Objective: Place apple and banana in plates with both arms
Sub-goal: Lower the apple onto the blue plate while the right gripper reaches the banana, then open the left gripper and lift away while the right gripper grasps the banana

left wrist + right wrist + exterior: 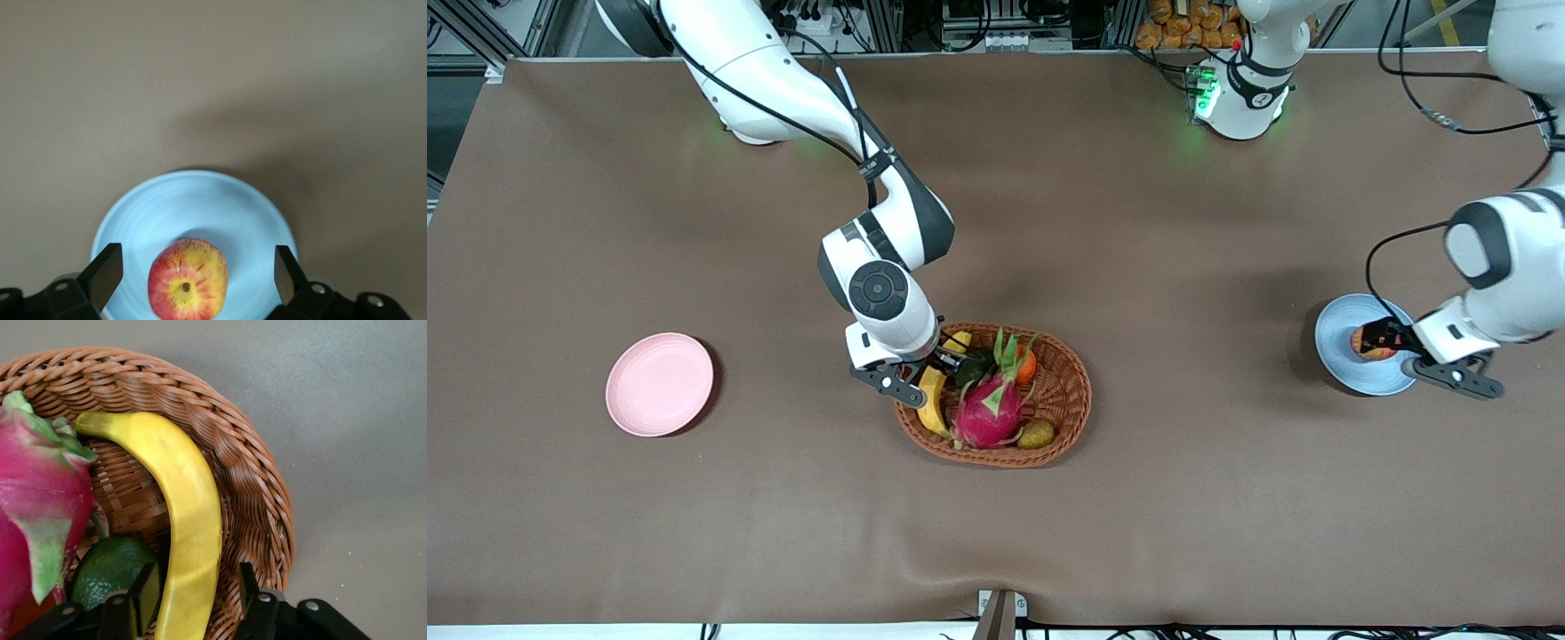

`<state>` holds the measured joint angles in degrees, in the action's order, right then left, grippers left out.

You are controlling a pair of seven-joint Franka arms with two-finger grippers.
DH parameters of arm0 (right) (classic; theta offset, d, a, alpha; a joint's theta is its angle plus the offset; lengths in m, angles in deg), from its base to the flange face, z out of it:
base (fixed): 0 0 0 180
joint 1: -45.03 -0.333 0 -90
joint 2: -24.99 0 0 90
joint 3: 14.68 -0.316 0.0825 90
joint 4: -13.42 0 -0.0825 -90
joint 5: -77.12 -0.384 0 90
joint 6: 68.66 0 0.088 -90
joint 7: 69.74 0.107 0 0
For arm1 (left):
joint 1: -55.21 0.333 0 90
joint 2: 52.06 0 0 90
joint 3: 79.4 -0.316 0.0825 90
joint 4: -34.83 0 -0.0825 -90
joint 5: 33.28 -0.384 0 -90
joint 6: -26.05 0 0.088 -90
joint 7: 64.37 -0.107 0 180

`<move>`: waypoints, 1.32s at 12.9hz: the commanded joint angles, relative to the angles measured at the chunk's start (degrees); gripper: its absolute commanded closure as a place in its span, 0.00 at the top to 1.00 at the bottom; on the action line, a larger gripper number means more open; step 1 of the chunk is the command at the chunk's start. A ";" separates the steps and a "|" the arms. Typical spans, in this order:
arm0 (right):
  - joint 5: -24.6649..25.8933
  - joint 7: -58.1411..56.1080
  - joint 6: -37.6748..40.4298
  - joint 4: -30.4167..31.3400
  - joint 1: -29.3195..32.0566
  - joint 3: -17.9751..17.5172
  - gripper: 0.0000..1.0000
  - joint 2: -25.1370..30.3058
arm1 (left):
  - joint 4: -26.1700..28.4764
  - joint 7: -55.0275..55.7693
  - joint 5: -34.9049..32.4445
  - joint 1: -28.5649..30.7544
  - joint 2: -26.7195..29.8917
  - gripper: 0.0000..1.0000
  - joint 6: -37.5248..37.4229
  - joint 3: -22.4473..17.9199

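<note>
The apple (188, 279) lies on the blue plate (1334, 342), the left gripper (195, 270) spread wide around it. The banana (183, 520) lies in the basket (1069, 391), with the right gripper (199, 593) straddling it, fingers not yet closed. Next comes pinching, lifting, and carrying it to the pink plate (660, 384).

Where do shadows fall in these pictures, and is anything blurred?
Front view: soft shadows beside the pink plate and basket. Left wrist view: a dim shadow above the blue plate; the apple is sharp. Right wrist view: the banana is sharp.
</note>
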<state>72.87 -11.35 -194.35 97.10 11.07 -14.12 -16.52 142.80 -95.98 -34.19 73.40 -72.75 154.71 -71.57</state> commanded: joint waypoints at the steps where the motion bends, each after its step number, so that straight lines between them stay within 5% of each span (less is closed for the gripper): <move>1: 0.29 2.51 -1.39 -2.02 -0.05 -0.48 0.53 -1.91 | -8.11 1.28 -0.67 -0.52 -0.40 1.00 -8.24 0.97; 9: 0.47 2.95 -1.84 -1.94 -0.84 -0.47 0.54 -3.40 | -15.41 1.19 -0.68 -4.03 2.14 1.00 -17.56 0.70; 14: 0.12 3.56 -4.21 -1.94 -0.84 -0.48 0.53 -4.11 | -15.77 2.07 0.20 -18.24 8.20 1.00 -24.93 -10.95; 17: 0.12 3.48 -4.12 -1.85 -0.84 -0.48 0.21 -4.11 | -15.51 6.37 0.56 -23.81 13.30 1.00 -31.34 -14.94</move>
<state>72.87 -9.01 -198.31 96.99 10.44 -14.39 -19.31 126.48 -91.76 -34.05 51.81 -63.14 127.51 -84.58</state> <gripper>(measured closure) 0.590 0.000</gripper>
